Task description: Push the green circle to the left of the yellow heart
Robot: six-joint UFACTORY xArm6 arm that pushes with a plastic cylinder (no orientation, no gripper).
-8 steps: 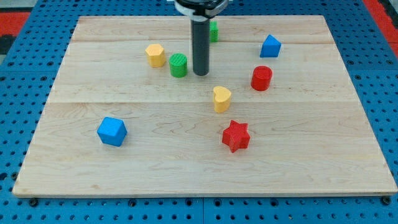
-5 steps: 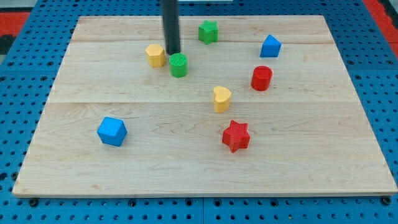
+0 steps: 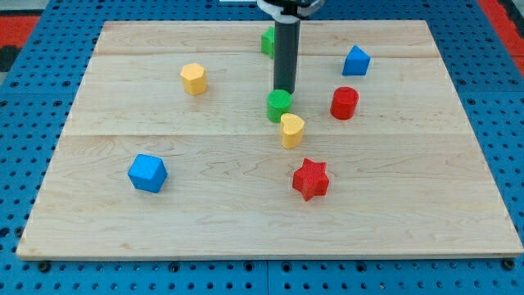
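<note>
- My tip ends a straight dark rod with no jaws to part or close; it stands at the upper edge of the green circle, touching it or very nearly so.
- The green circle lies just below my tip, toward the view's bottom, near the middle of the wooden board.
- The yellow heart sits just below and slightly to the view's right of the green circle; the two look to be touching or almost touching.
- A second green block, its shape mostly hidden behind the rod, shows at the view's top.
- A yellow hexagon-like block lies well apart to the view's left of my tip.
- A red cylinder stands to the view's right of the green circle, with a blue block above it.
- A red star lies below the yellow heart, and a blue cube sits at the view's lower left.
</note>
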